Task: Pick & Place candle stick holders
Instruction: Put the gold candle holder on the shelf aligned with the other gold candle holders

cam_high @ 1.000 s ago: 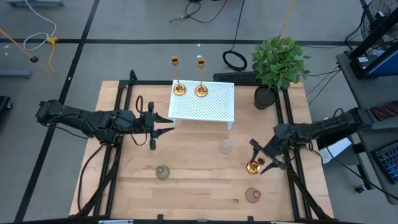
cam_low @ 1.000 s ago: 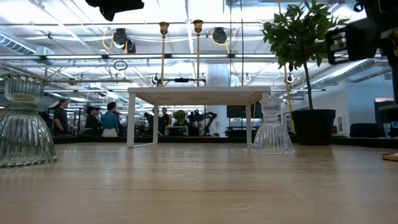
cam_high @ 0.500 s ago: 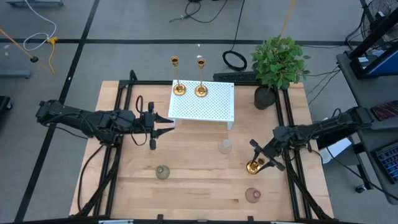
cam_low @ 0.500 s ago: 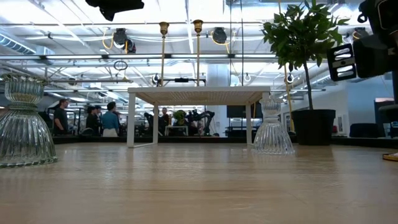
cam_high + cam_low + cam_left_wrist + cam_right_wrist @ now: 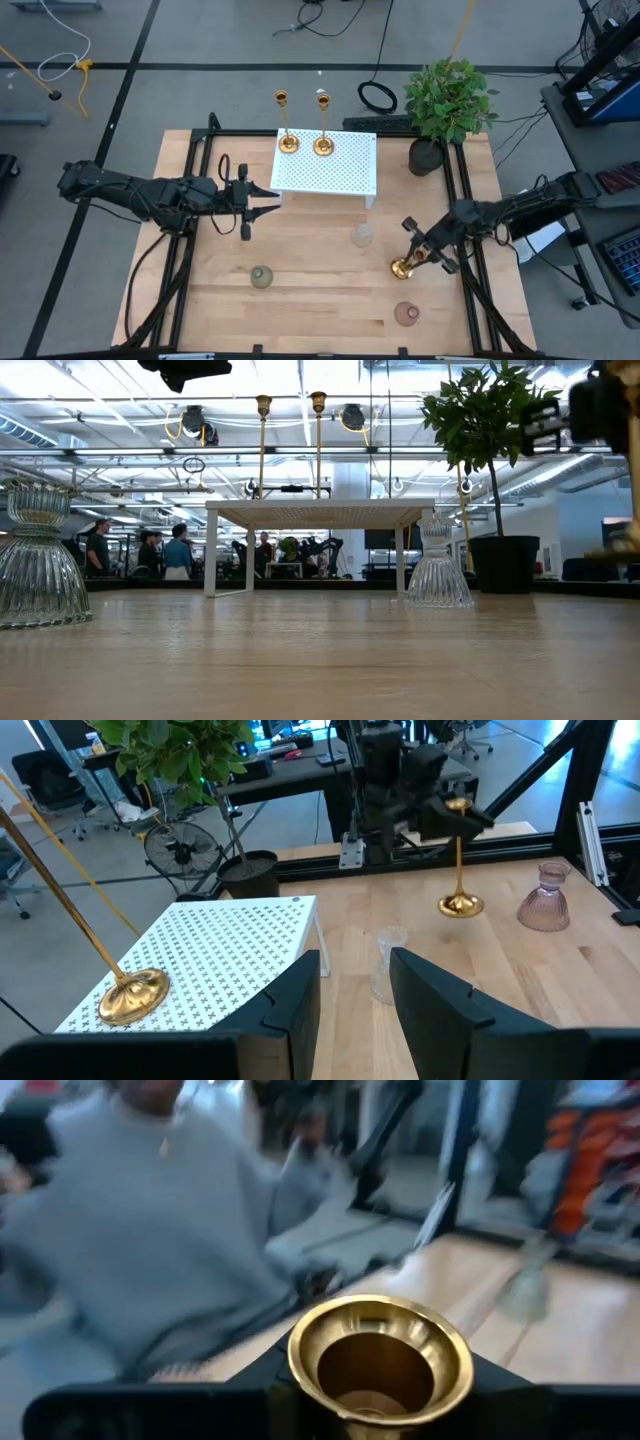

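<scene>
My right gripper (image 5: 420, 250) is shut on a short gold candle stick holder (image 5: 458, 860) at the table's right side. Its round base (image 5: 400, 268) shows below the fingers. Two taller gold holders (image 5: 287, 140) (image 5: 323, 143) stand by their bases on the far edge of the white perforated stand (image 5: 330, 172). A green glass holder (image 5: 261, 277), a clear one (image 5: 362, 236) and a pink one (image 5: 406, 314) stand on the table. My left gripper (image 5: 262, 200) hovers open left of the stand, with nothing between its fingers. My right gripper pinches the short gold holder at its top, right by the cup (image 5: 380, 1355), between its two fingers. The fingers come level from the table's right side and lie across the stick. The holder hangs upright, and its base (image 5: 620, 550) is a little above the table.
A potted green plant (image 5: 448, 100) stands at the far right corner, behind my right arm. The stand takes up the far middle. Bare wood lies between the green and clear glass holders. People show in the room beyond the table.
My right gripper has shut on the top of the short gold holder and gone up with it. The base, which stood on the table, now hangs clear of it. My left arm has kept still.
</scene>
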